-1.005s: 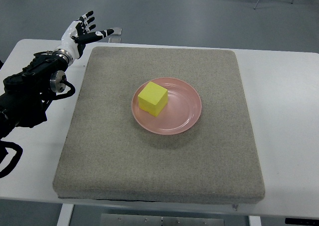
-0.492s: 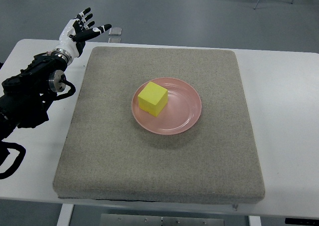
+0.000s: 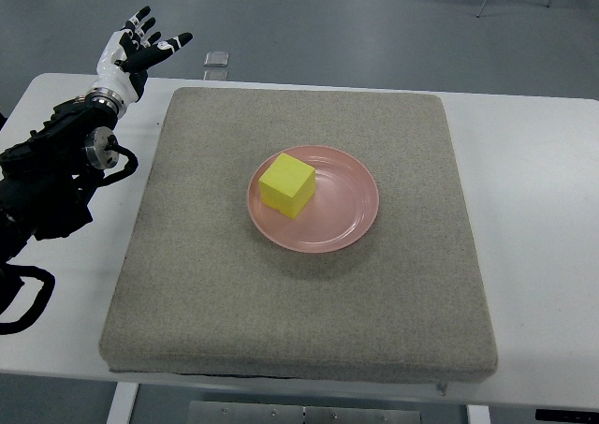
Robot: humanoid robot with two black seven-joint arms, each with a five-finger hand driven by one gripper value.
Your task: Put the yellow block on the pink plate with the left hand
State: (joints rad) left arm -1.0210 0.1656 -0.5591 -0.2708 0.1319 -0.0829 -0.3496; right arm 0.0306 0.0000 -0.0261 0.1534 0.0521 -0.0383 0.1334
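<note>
White hand (image 3: 131,48), black arm (image 3: 51,176)

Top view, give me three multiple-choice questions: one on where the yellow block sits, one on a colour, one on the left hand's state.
1. Where is the yellow block?
A. on the plate's left part
B. on the bare mat
C. in the hand

2. What colour is the plate?
A. blue
B. pink
C. white

3. How is the left hand?
A. shut on the block
B. fist
C. open, holding nothing

Answers: 1 A, the block rests inside the left rim. 2 B, the dish is pink. 3 C, its fingers are spread past the mat's far left corner.
</note>
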